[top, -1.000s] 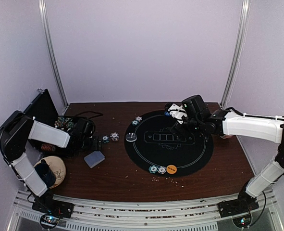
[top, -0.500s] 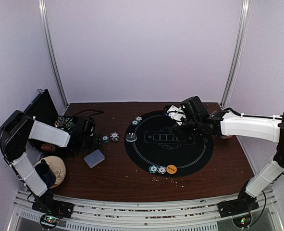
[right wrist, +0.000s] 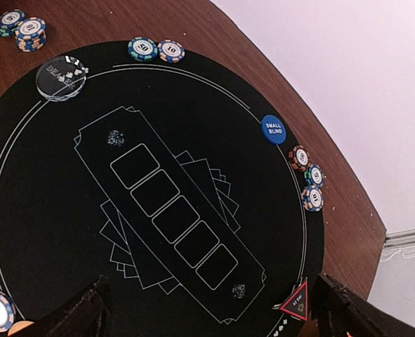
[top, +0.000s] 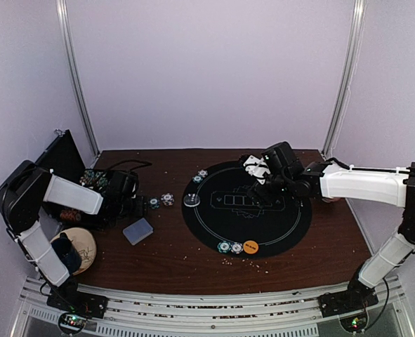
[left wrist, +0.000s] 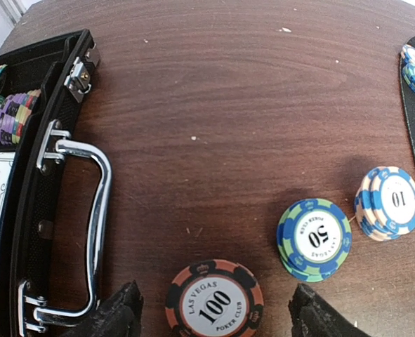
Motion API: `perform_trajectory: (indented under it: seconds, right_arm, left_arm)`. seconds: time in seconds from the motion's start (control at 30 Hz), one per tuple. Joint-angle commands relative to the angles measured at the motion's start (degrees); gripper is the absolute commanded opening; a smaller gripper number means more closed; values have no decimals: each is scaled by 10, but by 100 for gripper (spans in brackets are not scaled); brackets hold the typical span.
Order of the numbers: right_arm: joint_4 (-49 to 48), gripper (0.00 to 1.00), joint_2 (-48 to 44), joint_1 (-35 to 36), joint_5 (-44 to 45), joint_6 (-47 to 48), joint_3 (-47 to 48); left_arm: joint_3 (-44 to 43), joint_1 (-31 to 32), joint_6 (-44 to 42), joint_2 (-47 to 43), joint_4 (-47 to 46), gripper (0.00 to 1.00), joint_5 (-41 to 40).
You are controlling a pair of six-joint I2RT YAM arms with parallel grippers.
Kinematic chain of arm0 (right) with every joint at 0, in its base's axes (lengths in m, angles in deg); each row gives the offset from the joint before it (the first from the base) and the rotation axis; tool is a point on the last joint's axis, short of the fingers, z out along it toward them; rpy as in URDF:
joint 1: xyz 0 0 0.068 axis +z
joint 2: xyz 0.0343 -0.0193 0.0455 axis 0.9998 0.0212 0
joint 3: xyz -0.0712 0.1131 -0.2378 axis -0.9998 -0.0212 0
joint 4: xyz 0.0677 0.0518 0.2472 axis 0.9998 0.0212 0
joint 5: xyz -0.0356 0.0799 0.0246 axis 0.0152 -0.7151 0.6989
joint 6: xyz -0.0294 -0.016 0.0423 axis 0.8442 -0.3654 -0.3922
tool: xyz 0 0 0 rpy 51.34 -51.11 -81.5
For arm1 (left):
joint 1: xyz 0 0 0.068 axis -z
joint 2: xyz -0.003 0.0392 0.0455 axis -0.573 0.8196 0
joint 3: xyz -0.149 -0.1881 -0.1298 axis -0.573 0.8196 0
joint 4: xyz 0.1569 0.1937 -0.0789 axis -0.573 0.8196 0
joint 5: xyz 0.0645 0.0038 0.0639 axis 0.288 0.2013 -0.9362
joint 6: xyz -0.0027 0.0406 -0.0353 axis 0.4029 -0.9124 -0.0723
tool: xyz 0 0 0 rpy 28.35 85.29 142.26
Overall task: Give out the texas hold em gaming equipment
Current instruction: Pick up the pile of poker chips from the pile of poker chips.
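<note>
Dark brown wooden table (top: 172, 260), pale crumbs scattered over it. Large round black mat with white lines (top: 295, 228) lies right of centre. Open black case with chrome handle (left wrist: 35, 232) sits at the left edge. Between them (all on bare wood):
- grey-blue deck of cards (top: 137, 232)
- orange-and-black 100 chip (left wrist: 215, 303)
- blue-green 50 chip stack (left wrist: 314, 239)
- blue-white 10 chip stack (left wrist: 388, 202)

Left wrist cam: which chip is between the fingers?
The orange-and-black 100 chip, between the left gripper's fingers; the blue-green 50 stack and blue-white 10 stack sit outside them.
</note>
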Motion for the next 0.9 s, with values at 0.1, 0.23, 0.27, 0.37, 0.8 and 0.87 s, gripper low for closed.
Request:
perform_trajectory:
  seconds: [0.1,0.23,0.27,0.37,0.8,0.87]
  right_arm:
    - [-3,100,6,3,13,-7,-1]
    - [-3,100,7,4,13,-7,0]
    - [-3,100,8,3,13,-7,-1]
    - [-3,100,9,3,15,-7,0]
    - [-5,100,7,3,19,-7,-1]
    - [-6,100,8,3,20,-8,-1]
  left_arm:
    - [-14,-5,-7,7,-25,72,8]
    - [-13,-6,-7,9,-25,69,7]
    - [-13,-6,-6,9,-25,68,7]
    - [-13,-5,-8,9,-27,67,8]
    - [-18,-5,-7,16,-20,63,17]
    - [-18,-6,-7,16,-20,61,17]
